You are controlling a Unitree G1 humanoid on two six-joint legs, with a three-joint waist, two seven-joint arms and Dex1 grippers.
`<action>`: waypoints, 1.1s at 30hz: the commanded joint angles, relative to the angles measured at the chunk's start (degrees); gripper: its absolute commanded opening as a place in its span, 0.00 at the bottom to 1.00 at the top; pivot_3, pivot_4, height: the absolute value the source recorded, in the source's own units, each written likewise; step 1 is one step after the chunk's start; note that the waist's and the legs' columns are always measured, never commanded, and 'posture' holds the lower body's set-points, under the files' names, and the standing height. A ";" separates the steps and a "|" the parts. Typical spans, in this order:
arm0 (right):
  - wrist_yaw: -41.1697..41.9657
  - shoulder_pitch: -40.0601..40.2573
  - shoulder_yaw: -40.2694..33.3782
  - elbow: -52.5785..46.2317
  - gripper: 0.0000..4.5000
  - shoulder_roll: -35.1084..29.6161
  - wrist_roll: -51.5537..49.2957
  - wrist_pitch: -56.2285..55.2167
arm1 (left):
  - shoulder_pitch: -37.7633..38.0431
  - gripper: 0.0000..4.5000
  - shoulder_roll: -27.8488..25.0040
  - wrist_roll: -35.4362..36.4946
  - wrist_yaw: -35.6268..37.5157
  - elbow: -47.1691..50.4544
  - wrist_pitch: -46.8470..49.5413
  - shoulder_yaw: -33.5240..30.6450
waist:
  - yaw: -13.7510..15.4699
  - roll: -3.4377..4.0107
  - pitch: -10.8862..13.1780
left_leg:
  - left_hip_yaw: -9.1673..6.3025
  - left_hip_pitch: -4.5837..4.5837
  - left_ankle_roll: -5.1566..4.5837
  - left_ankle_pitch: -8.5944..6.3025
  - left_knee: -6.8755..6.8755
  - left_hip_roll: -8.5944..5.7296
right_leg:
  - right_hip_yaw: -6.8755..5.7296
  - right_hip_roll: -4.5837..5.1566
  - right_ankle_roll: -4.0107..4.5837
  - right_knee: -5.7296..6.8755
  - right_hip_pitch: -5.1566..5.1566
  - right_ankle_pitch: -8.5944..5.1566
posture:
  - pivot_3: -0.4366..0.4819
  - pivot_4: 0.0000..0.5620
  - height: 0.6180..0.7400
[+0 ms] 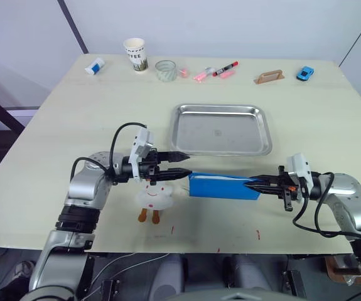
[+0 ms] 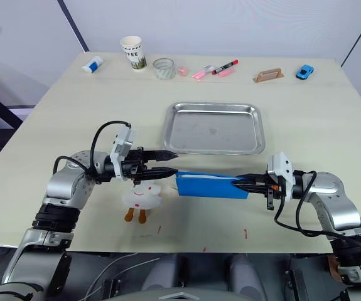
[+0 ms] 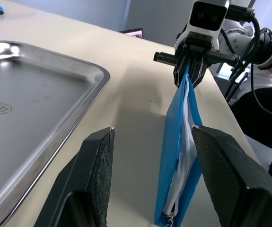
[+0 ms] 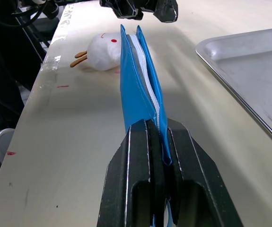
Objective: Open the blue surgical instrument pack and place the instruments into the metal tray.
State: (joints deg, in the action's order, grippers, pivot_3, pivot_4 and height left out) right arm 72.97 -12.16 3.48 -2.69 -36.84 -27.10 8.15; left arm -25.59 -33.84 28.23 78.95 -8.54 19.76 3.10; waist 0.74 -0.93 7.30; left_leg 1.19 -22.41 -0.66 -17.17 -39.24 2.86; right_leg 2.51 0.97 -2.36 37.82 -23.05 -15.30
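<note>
Right wrist view shows your right gripper (image 4: 155, 137) clamped on the blue surgical instrument pack (image 4: 138, 80) — held on edge just beside the metal tray (image 1: 221, 128); your left gripper (image 1: 181, 163) gapes open at its other end.

metal tray (image 1: 221, 129): bare, open from above | white plush toy (image 1: 154, 197): under left claw (image 1: 181, 164)

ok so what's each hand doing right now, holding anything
Left hand: open, empty, its fingers either side of the near end of the flat bright-blue surgical instrument pack.
Right hand: shut on the pack's other end, holding it on edge.
</note>
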 commanded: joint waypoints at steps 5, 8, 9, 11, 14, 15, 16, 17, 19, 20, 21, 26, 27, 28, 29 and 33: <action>0.03 0.26 -0.51 -2.29 0.00 -0.35 -0.09 -0.02 | 0.74 0.62 1.40 -2.10 -0.27 1.48 -3.60 1.92 | 0.05 0.00 0.00 | 0.00 0.00 0.00 0.00 0.00 0.00 | 0.00 0.00 0.00 0.00 0.00 0.00 | 0.48 0.27 1.00; -0.14 0.60 -0.51 -2.98 0.00 -0.39 -0.21 0.36 | 0.48 0.62 2.57 -3.03 -0.38 0.63 -4.82 2.83 | 0.04 0.00 0.00 | 0.00 0.00 0.00 0.00 0.00 0.00 | 0.00 0.00 0.00 0.00 0.00 0.00 | 0.48 0.27 1.00; -0.21 0.67 -0.51 -3.20 0.00 -0.37 -0.23 0.50 | 0.41 0.62 2.85 -3.37 -0.17 0.33 -5.34 3.07 | 0.04 0.00 0.00 | 0.00 -0.01 0.00 0.00 0.00 0.00 | 0.00 0.00 0.00 0.00 0.00 0.00 | 0.48 0.27 1.00; -0.24 0.69 -0.54 -3.34 0.00 -0.39 -0.24 0.66 | 0.31 0.62 3.33 -3.90 -0.01 -0.10 -6.02 3.36 | 0.01 0.00 0.00 | 0.01 0.00 0.00 0.00 0.00 0.00 | 0.00 0.00 0.00 0.00 0.00 0.00 | 0.48 0.27 1.00; -0.28 0.62 -0.56 -3.29 0.00 -0.40 -0.21 0.76 | 0.22 0.56 3.66 -3.93 0.30 -0.37 -6.35 3.62 | 0.02 0.00 0.00 | 0.01 0.00 0.00 0.00 0.00 0.00 | 0.00 0.00 0.00 0.00 0.00 0.00 | 0.48 0.27 1.00; -0.32 0.59 -0.54 -3.29 0.00 -0.37 -0.20 0.79 | 0.32 0.52 3.60 -3.96 0.53 -0.46 -6.53 3.68 | 0.02 0.00 0.00 | 0.01 0.00 0.00 0.00 0.00 0.00 | 0.00 0.00 0.00 0.00 0.00 0.00 | 0.48 0.27 1.00; -0.35 0.58 -0.53 -3.29 0.00 -0.35 -0.19 0.80 | 0.38 0.44 3.56 -4.00 0.69 -0.54 -6.66 3.71 | 0.02 0.00 0.00 | 0.00 0.00 0.00 0.00 0.00 0.00 | 0.00 0.00 0.00 0.00 0.00 0.00 | 0.48 0.27 1.00; -0.40 0.56 -0.53 -3.25 0.00 -0.33 -0.17 0.79 | 0.48 0.35 3.42 -4.27 0.95 -0.68 -7.07 3.84 | 0.02 0.00 0.00 | 0.00 0.00 0.00 0.00 0.00 0.00 | 0.00 0.00 0.00 0.00 0.00 0.00 | 0.48 0.27 1.00; -0.47 0.51 -0.50 -3.04 0.00 -0.32 -0.09 0.67 | 0.53 0.17 3.44 -4.33 1.08 -0.78 -7.27 3.76 | 0.03 0.00 0.00 | 0.00 0.00 0.00 0.00 0.00 0.00 | 0.00 0.00 0.00 0.00 0.00 0.00 | 0.48 0.27 1.00; -0.50 0.50 -0.48 -2.97 0.00 -0.31 -0.08 0.64 | 0.53 0.04 3.48 -4.31 1.09 -0.82 -7.31 3.71 | 0.03 0.00 0.00 | 0.01 0.00 0.00 0.00 0.00 0.00 | 0.01 0.00 0.00 0.00 0.00 0.00 | 0.48 0.27 1.00; -0.52 0.49 -0.46 -2.91 0.00 -0.32 -0.05 0.58 | 0.51 0.01 3.54 -4.23 1.09 -0.81 -7.25 3.63 | 0.04 0.00 0.00 | 0.01 0.00 0.00 0.00 0.00 0.00 | 0.00 0.00 0.00 0.00 0.00 0.00 | 0.48 0.27 1.00; -0.60 0.45 -0.35 -2.77 0.00 -0.30 -0.10 0.62 | 0.57 0.01 3.72 -4.10 1.02 -0.43 -7.25 3.56 | 0.04 0.00 0.00 | 0.00 -0.01 0.00 0.00 0.00 0.00 | 0.00 0.00 0.00 0.00 0.00 0.00 | 0.48 0.27 1.00; -0.60 0.30 -0.34 -2.64 0.00 -0.26 -0.13 0.67 | 0.54 0.01 3.75 -4.05 0.89 -0.23 -7.13 3.53 | 0.04 0.00 0.00 | 0.00 -0.01 0.00 0.00 0.00 0.00 | 0.00 0.00 0.00 0.00 0.00 0.00 | 0.48 0.27 1.00; -0.57 0.18 -0.33 -2.54 0.00 -0.23 -0.14 0.70 | 0.56 0.01 3.74 -3.98 0.80 0.02 -7.04 3.49 | 0.04 0.00 0.00 | 0.00 -0.01 0.00 0.00 0.00 0.00 | 0.00 0.00 0.00 0.00 0.00 0.00 | 0.48 0.27 1.00; -0.55 0.05 -0.30 -2.44 0.00 -0.19 -0.15 0.72 | 0.59 0.01 3.71 -3.91 0.72 0.23 -6.94 3.43 | 0.04 0.00 0.00 | 0.00 -0.01 0.00 0.00 0.00 0.00 | 0.00 0.00 0.00 0.00 0.00 0.00 | 0.48 0.27 1.00; -0.56 -0.36 -0.15 -2.22 0.00 -0.20 -0.05 0.90 | 0.69 0.01 3.59 -3.72 0.54 0.81 -6.63 3.32 | 0.04 0.00 0.00 | 0.00 -0.01 0.00 0.00 0.00 0.00 | 0.00 0.00 0.00 0.00 0.00 0.00 | 0.48 0.27 1.00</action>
State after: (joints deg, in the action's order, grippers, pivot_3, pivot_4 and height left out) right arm 72.16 -11.75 3.52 -3.92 -36.87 -27.10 8.71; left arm -24.71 -30.10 23.75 79.68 -9.64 13.39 7.28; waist 0.78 -0.93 7.30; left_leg 1.19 -22.41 -0.66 -17.17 -39.24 2.85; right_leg 2.51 0.97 -2.37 37.82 -23.05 -15.30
